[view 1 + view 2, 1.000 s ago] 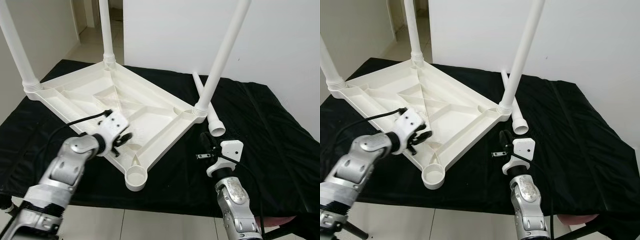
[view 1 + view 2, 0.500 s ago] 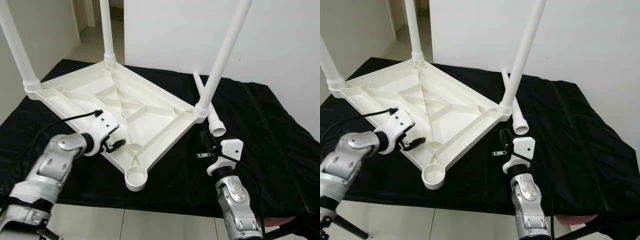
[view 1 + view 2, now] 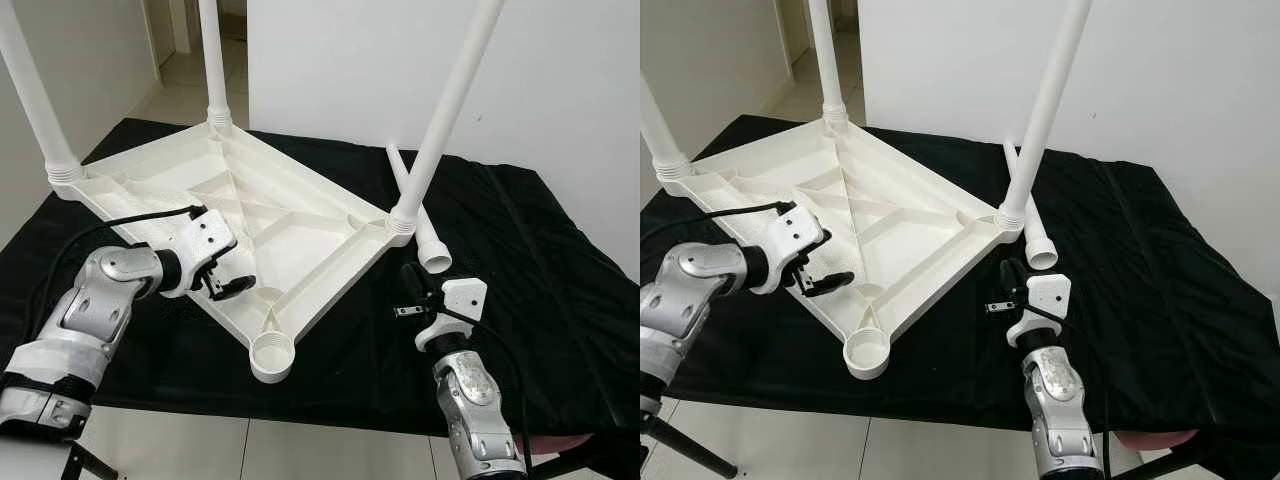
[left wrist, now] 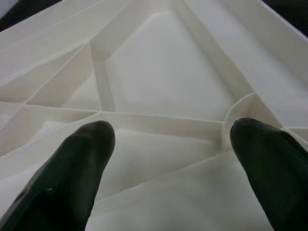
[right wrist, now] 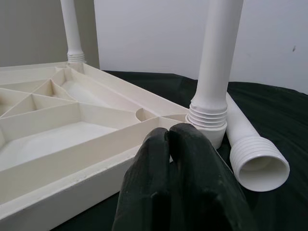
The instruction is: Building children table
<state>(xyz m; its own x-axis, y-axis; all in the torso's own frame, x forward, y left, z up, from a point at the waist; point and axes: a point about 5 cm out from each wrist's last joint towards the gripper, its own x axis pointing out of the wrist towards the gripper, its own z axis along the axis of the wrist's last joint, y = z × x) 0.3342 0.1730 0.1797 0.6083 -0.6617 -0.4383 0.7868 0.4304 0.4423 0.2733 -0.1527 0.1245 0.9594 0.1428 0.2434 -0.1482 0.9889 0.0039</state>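
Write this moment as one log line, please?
white plastic upturned tabletop: three legs fitted | loose white plastic leg: lying on black cloth | left claw: open, over tabletop | right claw: shut

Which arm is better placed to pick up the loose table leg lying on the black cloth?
Probably the right. The right gripper sits just short of the loose leg, fingers shut, so it must open first. The left gripper is open over the upturned tabletop, farther away.

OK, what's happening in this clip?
A humanoid robot is assembling a white plastic children's table, lying upside down on a black cloth-covered surface. Three white legs stand screwed into corners; the near corner socket is empty, and the fourth white tube leg lies loose beside the table. The left end effector is open over the ribbed underside; the right end effector is shut near the loose leg.
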